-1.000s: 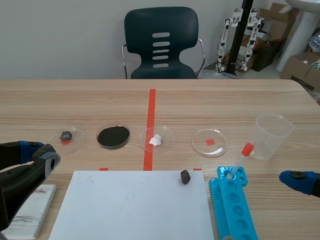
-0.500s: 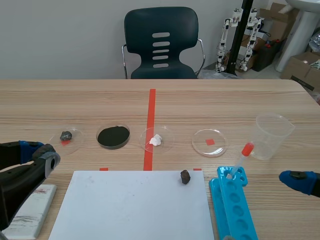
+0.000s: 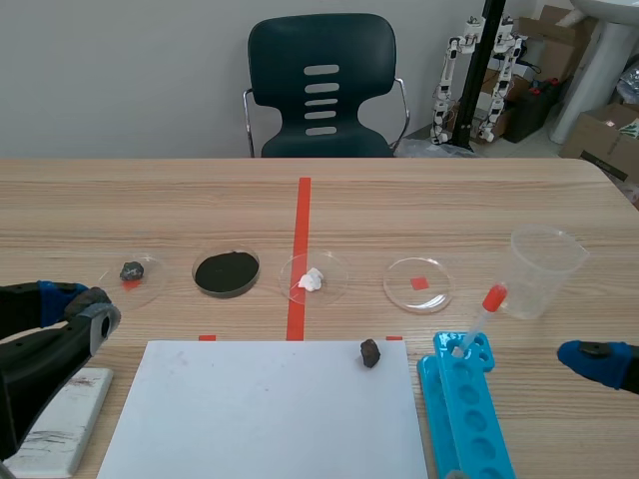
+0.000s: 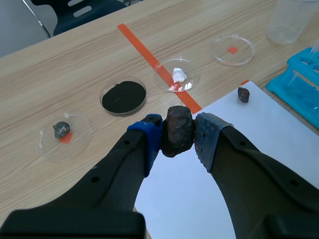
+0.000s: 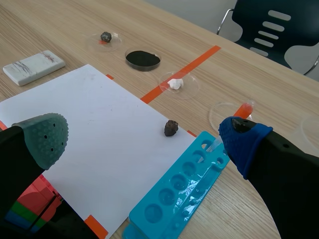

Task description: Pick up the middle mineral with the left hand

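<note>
In the left wrist view my left gripper (image 4: 178, 125) is shut on a dark brown rock (image 4: 177, 134), held up to the left of the white paper. In the scene view that gripper (image 3: 88, 305) sits low at the left edge; the rock is visible between its finger tips. Along the table stand dishes: a grey stone (image 3: 132, 269), black powder (image 3: 227, 272), a white mineral (image 3: 312, 279) on the red tape, and an empty dish (image 3: 418, 284). A small brown rock (image 3: 370, 351) lies on the paper's far right edge. My right gripper (image 5: 145, 134) is open, holding nothing.
A blue tube rack (image 3: 462, 409) with a red-bulbed dropper (image 3: 483, 311) lies right of the paper. A clear plastic cup (image 3: 544, 269) stands at the far right. A white tile (image 3: 55, 424) rests under my left arm. A dark chair (image 3: 319, 85) stands behind the table.
</note>
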